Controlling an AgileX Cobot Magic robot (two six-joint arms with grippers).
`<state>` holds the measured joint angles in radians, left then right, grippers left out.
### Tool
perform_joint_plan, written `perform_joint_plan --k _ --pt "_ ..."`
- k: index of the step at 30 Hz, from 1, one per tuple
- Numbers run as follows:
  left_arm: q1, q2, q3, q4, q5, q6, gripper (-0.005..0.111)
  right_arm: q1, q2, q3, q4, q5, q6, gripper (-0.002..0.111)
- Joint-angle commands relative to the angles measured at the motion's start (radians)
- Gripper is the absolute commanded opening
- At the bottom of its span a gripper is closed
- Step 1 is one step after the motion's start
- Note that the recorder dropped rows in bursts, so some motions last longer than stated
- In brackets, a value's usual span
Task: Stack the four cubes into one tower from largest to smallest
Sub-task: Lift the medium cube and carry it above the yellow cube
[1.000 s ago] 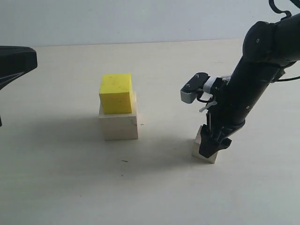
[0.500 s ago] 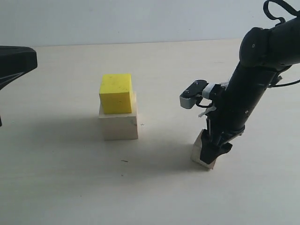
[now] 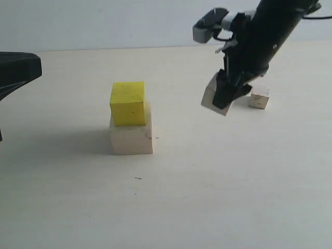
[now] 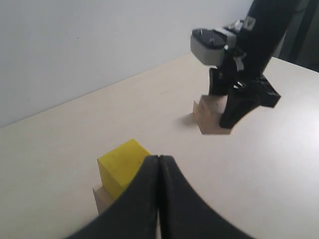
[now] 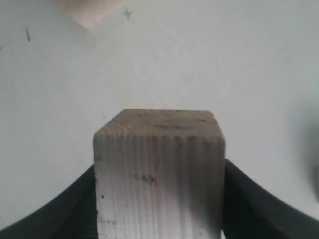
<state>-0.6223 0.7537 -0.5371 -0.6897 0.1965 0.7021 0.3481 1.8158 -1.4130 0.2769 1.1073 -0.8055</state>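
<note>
The yellow cube (image 3: 128, 103) rests on the large pale wooden cube (image 3: 132, 137) left of centre. My right gripper (image 3: 222, 98) hangs in the air to their right, shut on the medium grained wooden cube (image 3: 210, 96), which is tilted and clear of the table. In the right wrist view that cube (image 5: 159, 174) fills the space between the fingers (image 5: 259, 199). The small pale cube (image 3: 259, 97) sits on the table behind the right arm. My left gripper (image 4: 158, 164) is shut and empty, with the yellow cube (image 4: 119, 167) just beyond its tips.
The left arm's dark body (image 3: 15, 72) juts in at the far left edge. The table (image 3: 166, 207) is a pale flat surface with a light wall behind it. A corner of the large cube (image 5: 92, 12) shows beyond the held cube in the right wrist view.
The right gripper has risen from the table with the medium cube and moved up and slightly left. The small cube behind the arm has come into view.
</note>
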Motion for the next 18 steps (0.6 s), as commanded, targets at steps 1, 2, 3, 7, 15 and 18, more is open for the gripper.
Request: perform_joint_plan --k 1,2,3,7,15,18 --pt "-0.005 -0.009 0.001 0.001 0.009 -0.001 0.000 0.002 0.008 -0.172 -0.021 0.062 -0.051 0.000" --pt "-0.005 -0.009 0.001 0.001 0.009 -0.001 0.000 0.002 0.013 -0.212 -0.016 0.082 -0.077 0.000" --pt "-0.005 -0.009 0.001 0.001 0.009 -0.001 0.000 0.002 0.021 -0.242 -0.012 0.096 -0.096 0.000" --pt "-0.005 -0.009 0.001 0.001 0.009 -0.001 0.000 0.002 0.053 -0.368 0.051 0.114 -0.163 0.000" --pt "-0.005 -0.009 0.001 0.003 0.010 -0.001 0.000 0.093 0.173 -0.532 0.060 0.114 -0.197 0.000" --pt "-0.005 -0.009 0.001 0.003 0.010 -0.001 0.000 0.141 0.215 -0.579 0.050 0.114 -0.197 0.000"
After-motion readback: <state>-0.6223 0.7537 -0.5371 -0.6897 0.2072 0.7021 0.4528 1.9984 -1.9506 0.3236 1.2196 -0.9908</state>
